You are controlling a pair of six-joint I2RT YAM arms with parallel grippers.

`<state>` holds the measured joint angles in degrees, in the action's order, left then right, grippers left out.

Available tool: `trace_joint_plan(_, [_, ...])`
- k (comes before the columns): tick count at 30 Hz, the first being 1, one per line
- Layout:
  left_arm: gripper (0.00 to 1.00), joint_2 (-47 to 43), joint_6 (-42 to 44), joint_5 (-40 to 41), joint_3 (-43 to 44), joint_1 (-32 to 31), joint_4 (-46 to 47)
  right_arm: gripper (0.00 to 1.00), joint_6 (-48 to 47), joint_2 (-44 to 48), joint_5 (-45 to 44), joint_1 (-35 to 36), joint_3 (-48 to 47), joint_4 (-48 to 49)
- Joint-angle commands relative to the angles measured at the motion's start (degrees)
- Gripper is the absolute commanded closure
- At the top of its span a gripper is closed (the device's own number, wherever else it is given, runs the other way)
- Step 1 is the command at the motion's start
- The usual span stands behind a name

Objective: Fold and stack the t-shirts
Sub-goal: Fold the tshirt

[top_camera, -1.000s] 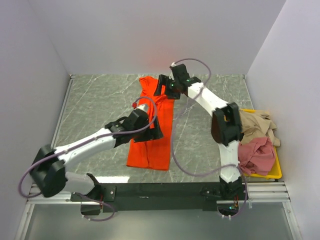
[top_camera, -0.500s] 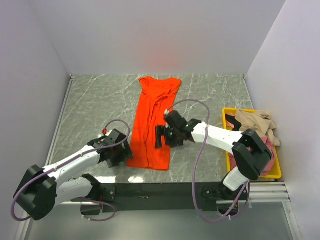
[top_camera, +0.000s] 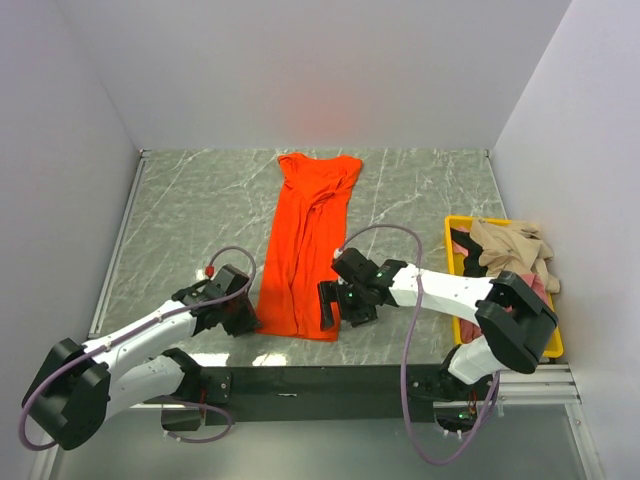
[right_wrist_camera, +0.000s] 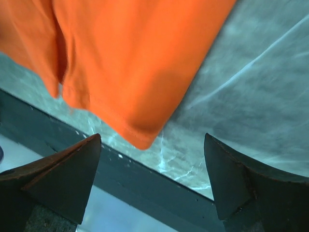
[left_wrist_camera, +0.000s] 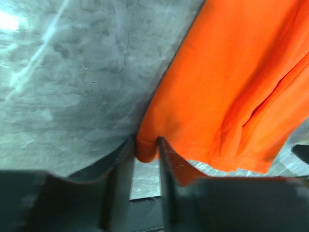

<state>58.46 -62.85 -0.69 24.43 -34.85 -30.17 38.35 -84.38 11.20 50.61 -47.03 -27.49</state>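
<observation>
Both my arms have dropped back to the near hem of the orange shirt (top_camera: 305,240), which lies as a long strip down the table (top_camera: 190,210). My left gripper (left_wrist_camera: 146,145) pinches the left corner; my right gripper (right_wrist_camera: 152,141) gapes wide around the right corner. The crosswise fold looks next. No writing I can read.

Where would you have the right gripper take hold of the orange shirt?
Its near right hem corner, from above: the shirt lies flat, that corner sits between the right gripper's open fingers, and the left gripper pinches the other corner.
</observation>
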Motion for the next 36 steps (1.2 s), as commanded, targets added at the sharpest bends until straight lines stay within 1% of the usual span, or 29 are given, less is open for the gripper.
trace_joint_plan(1, [0.71,1.13,-0.34,-1.86,-1.84,-0.04,1.35,0.07,0.23,0.97,5.49,0.81,2.46,1.19])
trace_joint_plan(2, [0.82,1.31,-0.34,-1.51,-1.92,-0.04,1.43,0.08,0.58,0.80,6.19,0.98,2.99,1.73])
trace_joint_plan(4, [0.99,1.66,-0.08,-1.16,-1.93,-0.04,1.52,0.10,1.29,0.18,6.73,1.33,3.87,2.61])
trace_joint_plan(6, [1.00,1.57,0.18,-1.51,-2.19,-0.04,2.22,0.12,1.64,-0.26,6.64,1.42,4.31,3.14])
trace_joint_plan(9, [0.99,0.52,0.27,-1.95,-2.36,-0.04,2.31,0.19,1.91,-0.61,8.30,1.60,4.31,4.10])
trace_joint_plan(11, [0.99,-1.14,0.18,-2.39,-2.71,-0.04,2.40,0.23,1.21,-0.61,10.40,1.60,5.01,6.73])
trace_joint_plan(13, [0.99,-2.55,0.36,-2.65,-3.24,-0.04,2.75,0.36,0.86,-1.49,10.42,1.69,5.63,7.01])
trace_joint_plan(14, [0.99,-3.43,0.71,-3.00,-3.24,-0.04,2.84,0.45,0.85,-2.45,10.42,1.69,5.72,6.92])
trace_joint_plan(17, [0.99,-4.31,1.24,-3.97,-3.24,-0.04,2.93,0.50,1.20,-3.16,10.86,1.60,6.33,8.32])
trace_joint_plan(18, [0.99,-4.40,1.15,-4.06,-3.42,-0.04,3.10,0.61,1.03,-3.42,11.03,1.60,6.16,8.67])
trace_joint_plan(19, [0.99,-4.58,1.06,-4.23,-3.94,-0.04,3.54,0.68,0.85,-3.34,10.95,1.68,6.16,9.20])
trace_joint_plan(20, [0.99,-4.84,0.98,-4.23,-4.29,-0.04,4.59,0.73,0.76,-3.25,10.51,1.51,5.98,9.29])
trace_joint_plan(21, [1.00,-4.93,0.80,-4.15,-4.47,-0.04,5.03,0.81,0.68,-3.07,9.20,1.68,5.63,9.12])
trace_joint_plan(22, [0.99,-5.02,0.89,-4.32,-4.65,-0.04,5.56,0.83,0.50,-2.90,8.14,1.69,5.19,8.16])
trace_joint_plan(23, [0.99,-5.02,1.15,-4.67,-4.48,-0.04,6.35,0.87,0.15,-2.46,7.26,1.69,4.41,7.71])
trace_joint_plan(25, [0.99,-5.02,1.24,-4.32,-3.34,-0.04,6.18,0.90,-0.11,-1.93,5.33,1.68,3.52,6.66])
trace_joint_plan(27, [0.99,-5.28,1.24,-3.62,-2.28,-0.04,5.74,0.98,-0.55,-1.14,4.71,1.60,2.38,6.39])
trace_joint_plan(30, [0.99,-6.16,1.06,-1.87,-0.35,-0.04,6.26,1.00,-1.52,-0.09,1.11,1.34,0.62,6.57])
trace_joint_plan(31, [0.99,-6.25,0.54,-0.99,0.18,-0.04,6.70,1.00,-1.87,0.26,-1.33,1.07,0.10,6.74])
trace_joint_plan(33, [1.00,-5.99,0.97,-0.02,0.88,-0.04,8.28,1.00,-2.40,0.88,-2.93,0.55,-1.05,7.27])
trace_joint_plan(34, [1.00,-5.55,1.50,0.51,2.19,-0.04,9.33,1.00,-2.49,1.14,-4.77,-0.33,-1.57,7.36])
trace_joint_plan(36, [0.99,-3.79,2.99,0.51,5.70,0.05,10.04,1.00,-3.01,1.85,-5.66,-1.47,-2.89,7.71])
